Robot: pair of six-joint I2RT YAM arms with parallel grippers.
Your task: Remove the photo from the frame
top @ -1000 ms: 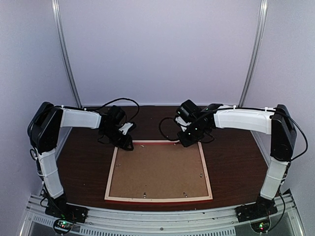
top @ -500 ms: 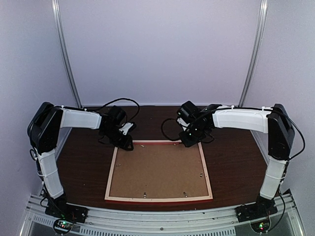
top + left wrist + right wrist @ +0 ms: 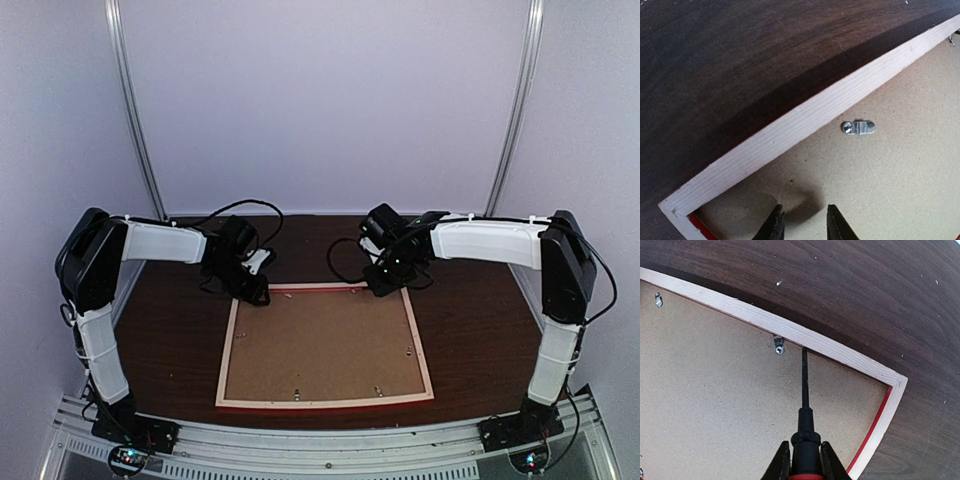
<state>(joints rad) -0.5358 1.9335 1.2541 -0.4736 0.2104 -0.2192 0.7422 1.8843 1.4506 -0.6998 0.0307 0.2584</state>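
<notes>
Because lying face-down on table [image 3: 170, 330], hides photo under board [image 3: 325, 345] inside frame [image 3: 229, 350]. Grips screwdriver [image 3: 804, 385] in right gripper [image 3: 802, 460], tip beside tab [image 3: 779, 346], likely to turn it. Holds left gripper [image 3: 805, 225] narrow, empty, over corner.

- A plain back wall [image 3: 320, 100], pale lilac-white, fills the upper centre of the top view.
- Two thin metal poles stand at its edges: the left pole [image 3: 133, 110] in the upper left and the right pole [image 3: 517, 110] in the upper right.
- The left side wall [image 3: 40, 150] and right side wall [image 3: 605, 130] have the same pale colour.
- The worktop [image 3: 475, 330], dark brown wood with visible grain, spans the lower half.
- A ribbed grey metal rail [image 3: 330, 445] runs along the bottom edge.
- The light is soft and even.
</notes>
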